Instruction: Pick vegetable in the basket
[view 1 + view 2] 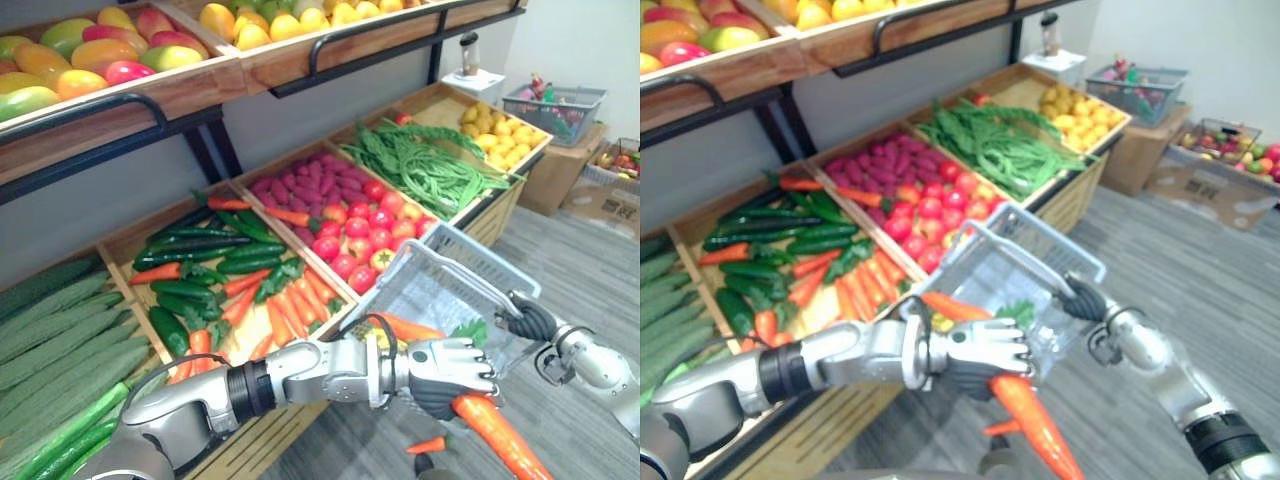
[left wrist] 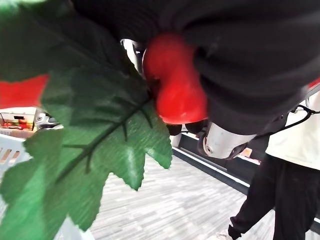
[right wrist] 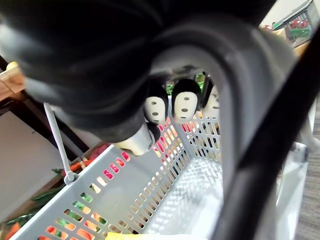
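Long orange carrot with green leaves: clenched in left hand, fingers wrapped round its thick end, tapered tip sticking out below the fingers. Leaves sit right against the palm in the left wrist view. Carrot is outside the grey slotted plastic basket, just beside its near wall. Right hand grasps the basket's grey handle, fingers curled round it, basket floor past the fingertips. Second orange carrot sits just behind the left knuckles; can't tell if it's inside the basket. Person in dark trousers stands beyond the left hand.
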